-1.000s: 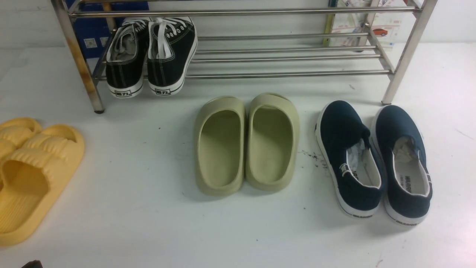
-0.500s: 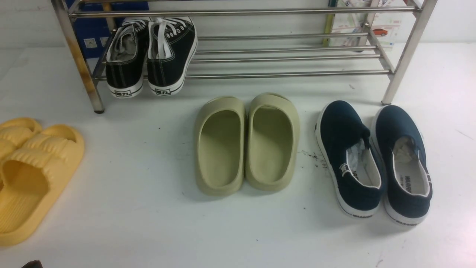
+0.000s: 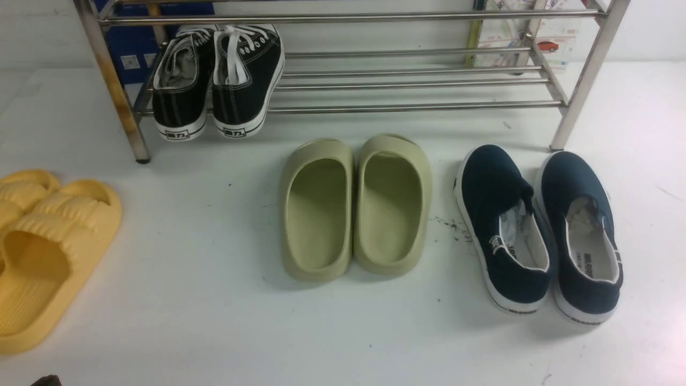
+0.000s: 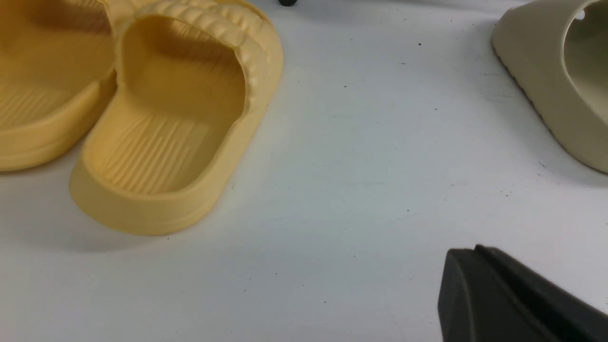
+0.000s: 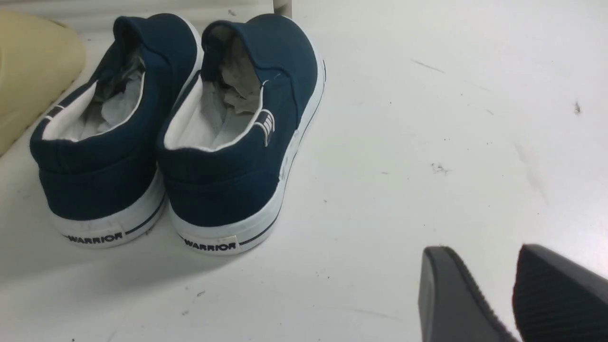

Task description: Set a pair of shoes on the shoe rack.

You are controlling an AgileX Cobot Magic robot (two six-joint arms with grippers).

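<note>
While black sneakers (image 3: 217,80) sit on rack (image 3: 418,83), right fingers (image 5: 546,294) apart.

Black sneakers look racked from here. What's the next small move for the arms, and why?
Probably none beyond holding both arms back. The two black canvas lace-up sneakers sit side by side on the low silver steel-bar shoe rack, heels overhanging the front bar. The left tool is shut and empty; the right tool holds nothing, away from the navy slip-ons.
</note>
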